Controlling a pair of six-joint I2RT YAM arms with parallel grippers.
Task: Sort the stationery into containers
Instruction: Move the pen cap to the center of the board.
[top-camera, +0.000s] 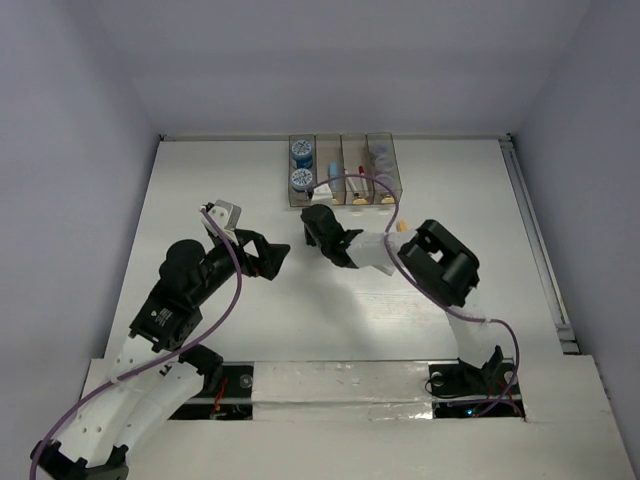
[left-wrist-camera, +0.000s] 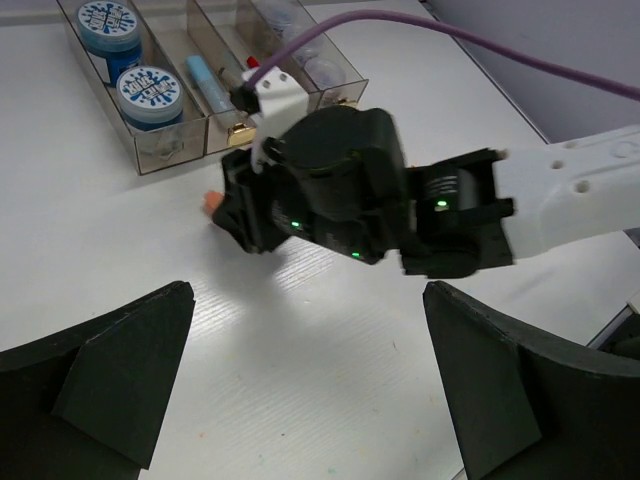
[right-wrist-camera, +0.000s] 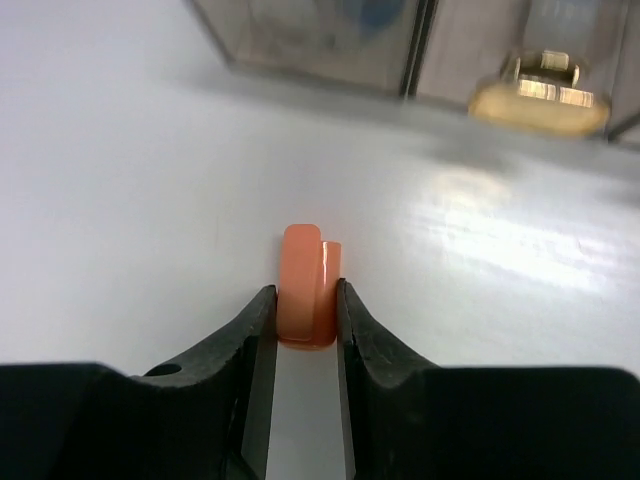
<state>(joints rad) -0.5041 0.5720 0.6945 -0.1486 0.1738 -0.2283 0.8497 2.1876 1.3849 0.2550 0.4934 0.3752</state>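
Note:
My right gripper (top-camera: 313, 216) is shut on a short orange stick (right-wrist-camera: 305, 285), low over the white table just in front of the containers (top-camera: 341, 196). Its tip also shows in the left wrist view (left-wrist-camera: 210, 203). I cannot tell whether the stick touches the table. The four joined bins hold two blue-topped rolls (top-camera: 301, 166), a light-blue stick (top-camera: 332, 172), a red-capped marker (top-camera: 356, 180) and greyish-purple pieces (top-camera: 380, 158). My left gripper (top-camera: 274, 258) is open and empty, left of the right gripper; its fingers (left-wrist-camera: 120, 370) frame bare table.
A small orange piece (top-camera: 401, 226) lies on the table right of the right wrist. A tan knob (right-wrist-camera: 540, 92) on a bin's end is just ahead of the held stick. The right arm's purple cable (top-camera: 375, 185) arcs over the bins.

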